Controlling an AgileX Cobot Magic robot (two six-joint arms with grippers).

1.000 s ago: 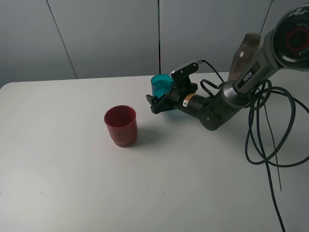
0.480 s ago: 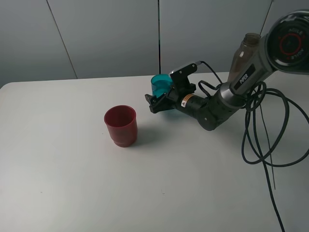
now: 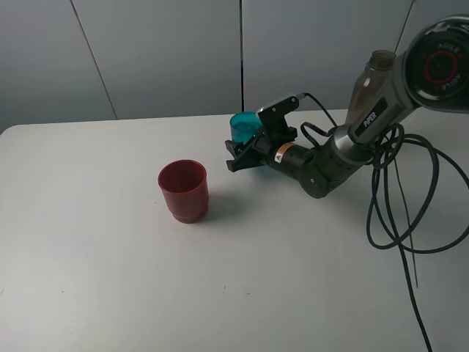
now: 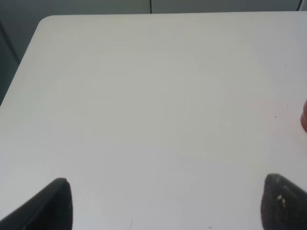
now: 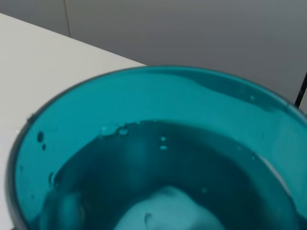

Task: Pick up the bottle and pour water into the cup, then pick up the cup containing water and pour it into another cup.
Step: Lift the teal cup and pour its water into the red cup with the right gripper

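Note:
The cup (image 3: 242, 126), a teal tumbler, stands upright at the table's back middle. My right gripper (image 3: 239, 154) reaches in from the right and is shut on its lower part. In the right wrist view the cup (image 5: 96, 110) fills the frame, with water and bubbles inside, and the fingers are hidden. Another cup (image 3: 184, 191), dark red, stands alone to the front left. The bottle (image 3: 366, 86) stands upright at the back right, partly behind the right arm. My left gripper (image 4: 165, 206) is open over bare table, with a red cup sliver (image 4: 304, 117) at the frame's edge.
Black cables (image 3: 396, 209) loop over the white table (image 3: 110, 271) on the right. A grey wall runs behind the table's far edge. The table's left corner (image 4: 43, 21) shows in the left wrist view.
My right gripper's jaws have closed in on the teal cup. The arm shifted slightly toward it. Both cups and the bottle stay in place.

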